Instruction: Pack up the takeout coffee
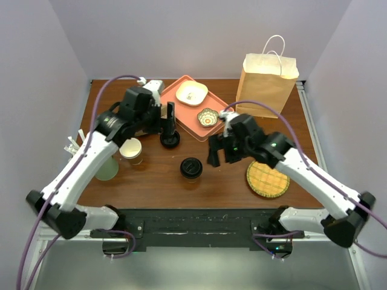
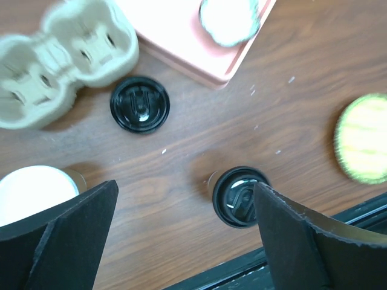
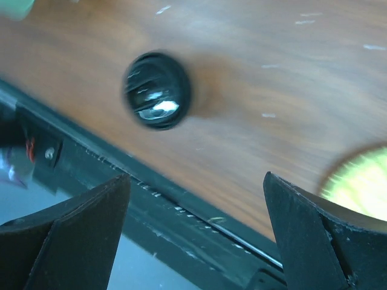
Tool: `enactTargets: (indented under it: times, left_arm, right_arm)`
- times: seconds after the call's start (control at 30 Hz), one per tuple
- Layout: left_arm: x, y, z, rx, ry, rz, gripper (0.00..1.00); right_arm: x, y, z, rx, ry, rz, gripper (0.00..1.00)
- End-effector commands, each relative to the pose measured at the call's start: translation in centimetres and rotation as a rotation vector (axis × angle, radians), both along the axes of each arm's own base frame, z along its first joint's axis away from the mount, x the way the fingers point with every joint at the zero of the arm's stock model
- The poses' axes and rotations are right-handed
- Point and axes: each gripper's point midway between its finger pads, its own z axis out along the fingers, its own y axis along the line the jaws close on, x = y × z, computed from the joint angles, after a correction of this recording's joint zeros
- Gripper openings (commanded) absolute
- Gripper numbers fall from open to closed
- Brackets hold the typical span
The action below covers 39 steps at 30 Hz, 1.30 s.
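Coffee (image 1: 191, 168) stands upright on the table (image 1: 151, 184), lid on, near the front edge. It sits btw the two arms and touches neither. L claw (image 1: 170, 121) is spread wide w/ nothing in it, near the loose lid (image 1: 170, 140). R claw (image 1: 216, 151) is spread too, also empty, just beside the coffee on its right. Bag (image 1: 266, 83) stands at the far right corner, well apart from the coffee.

Risks as I see them:
- L claw is nearer the loose lid and the open cup (image 1: 131, 150) than the coffee, so a sloppy descent grabs the wrong item.
- If I pinch the paper wall too hard, the lid may pop and the coffee spills. If I grip too high, I may lift only the lid.
- Bag is light and unsupported. A cup brushing its rim or handle prob tips it or folds the mouth shut, so the other arm should steady it.
- R wrist cam is blurred, so I don't trust it for alignment.

Writing: none I can read. The coffee lid has raised marks on top, too small to make out. The bag's visible face looks plain.
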Motion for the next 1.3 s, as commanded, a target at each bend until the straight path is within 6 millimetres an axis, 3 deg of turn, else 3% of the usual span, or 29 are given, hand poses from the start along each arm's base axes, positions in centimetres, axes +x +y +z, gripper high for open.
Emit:
enactTargets:
  times: [0.0, 0.07, 0.1, 0.27, 0.47, 0.9, 1.27]
  left_arm:
    - [-0.9, 0.9, 5.0, -0.105, -0.154, 0.035, 1.0]
    - [-1.8, 1.7, 5.8, -0.117, -0.186, 0.043, 1.0]
    - [-2.1, 2.1, 6.0, -0.116, -0.196, 0.057, 1.0]
    - [-4.4, 4.5, 7.6, -0.15, -0.29, 0.104, 1.0]
    - [-5.7, 6.2, 7.8, -0.135, -0.314, 0.137, 1.0]
    - [-5.6, 6.9, 8.4, -0.101, -0.34, 0.148, 1.0]
    - [-4.7, 7.1, 9.1, -0.081, -0.363, 0.165, 1.0]
  right_arm:
    - [-0.5, 6.5, -0.7, 0.023, -0.004, 0.059, 0.96]
    - [-0.5, 8.4, -0.9, 0.018, -0.019, 0.076, 0.96]
    - [-0.2, 9.1, -2.1, -0.012, 0.002, 0.082, 0.96]
    - [0.7, 10.6, -3.9, -0.119, -0.005, 0.103, 0.96]
    - [1.4, 12.4, -5.7, -0.167, 0.02, 0.128, 0.94]
    - [2.5, 12.4, -9.0, -0.283, 0.032, 0.122, 0.88]
    - [2.6, 10.0, -9.5, -0.395, 0.026, 0.074, 0.78]
